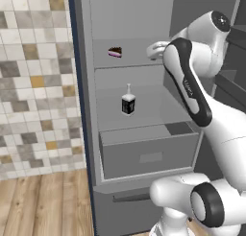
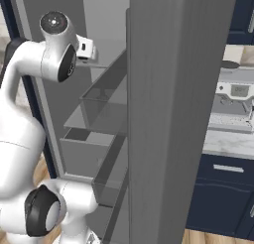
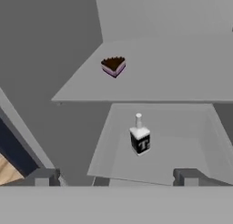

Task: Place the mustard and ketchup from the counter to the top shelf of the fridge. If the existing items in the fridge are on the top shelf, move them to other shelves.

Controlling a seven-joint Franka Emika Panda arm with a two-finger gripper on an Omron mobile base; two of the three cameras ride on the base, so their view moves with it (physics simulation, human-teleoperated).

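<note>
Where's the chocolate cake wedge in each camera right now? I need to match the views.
Left base view: cake wedge sits upper centre, toward the left of the top shelf.
Right base view: not in it.
Hand view: cake wedge lies upper centre-left on the top shelf.
Shared landmark: white bottle, one shelf below the cake.

Tiled wall (image 1: 33, 86) in white, grey, tan and orange squares at left. Wood plank floor (image 1: 43, 206) below it. Silver coffee machine (image 2: 233, 101) at right, standing above navy drawer cabinets (image 2: 223, 188).
</note>
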